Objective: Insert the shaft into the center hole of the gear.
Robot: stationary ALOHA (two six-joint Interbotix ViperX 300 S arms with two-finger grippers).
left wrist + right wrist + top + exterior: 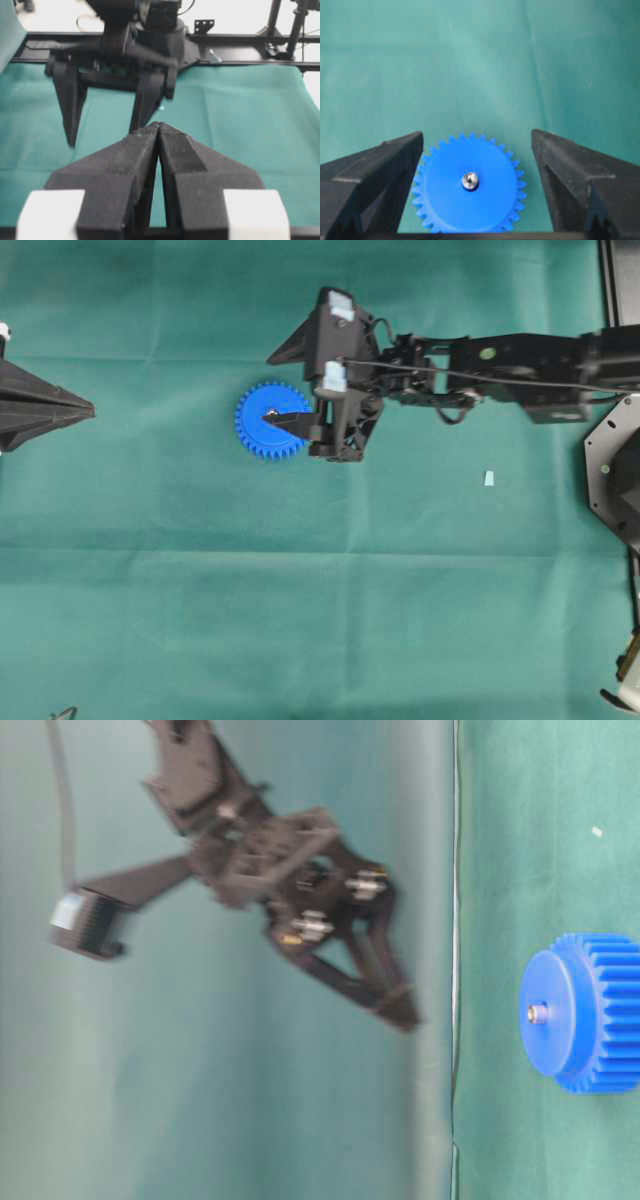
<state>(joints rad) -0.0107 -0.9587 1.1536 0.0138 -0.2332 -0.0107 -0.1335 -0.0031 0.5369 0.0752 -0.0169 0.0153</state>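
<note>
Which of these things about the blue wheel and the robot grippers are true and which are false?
1. The shaft sits in the middle of the gear. True.
2. The right gripper is squeezing the gear. False: its jaws stand wide open, apart from the gear.
3. The left gripper is shut. True.
4. The gear is red. False: it is bright blue.
5. The left gripper is holding the gear. False: it holds nothing and is far from the gear.
</note>
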